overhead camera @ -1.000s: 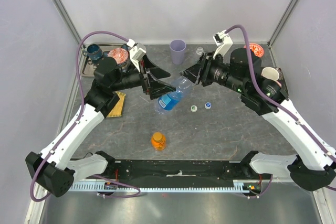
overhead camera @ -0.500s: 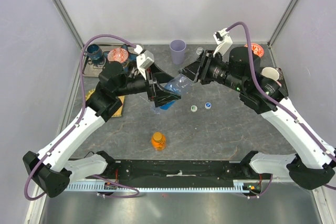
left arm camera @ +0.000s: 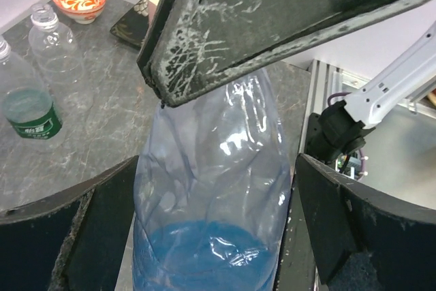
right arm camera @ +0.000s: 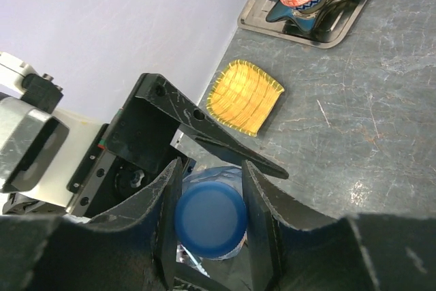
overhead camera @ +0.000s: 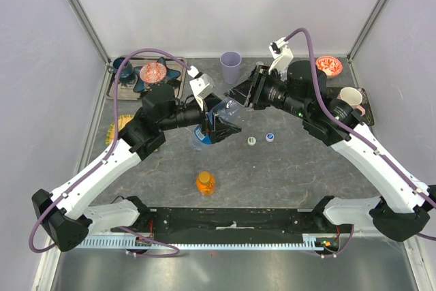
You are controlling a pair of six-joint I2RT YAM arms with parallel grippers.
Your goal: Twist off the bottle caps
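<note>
My left gripper [overhead camera: 216,126] is open around the clear bottle with the blue label [left arm camera: 211,195], which is tilted above the table; its fingers [left arm camera: 102,223] are on both sides of the body. My right gripper [right arm camera: 210,199] is shut on that bottle's blue cap [right arm camera: 210,219], with a finger on each side. The short orange bottle [overhead camera: 206,182] stands near the front with its orange cap on. A white-and-green cap [overhead camera: 251,140] and a blue cap [overhead camera: 270,137] lie loose on the table. The green-label bottle [left arm camera: 27,110] and the plain clear bottle [left arm camera: 58,42] stand uncapped.
A purple cup [overhead camera: 231,66] stands at the back centre. A tray [right arm camera: 327,22] with a patterned bowl [overhead camera: 153,71] and a blue mug [overhead camera: 122,66] is at the back left, with a yellow mat [right arm camera: 244,97] nearby. A red bowl [overhead camera: 329,65] and a mug [overhead camera: 351,95] sit at the right.
My left arm has swung right and forward around the bottle. My right gripper has moved slightly left and stayed closed round the bottle's cap.
</note>
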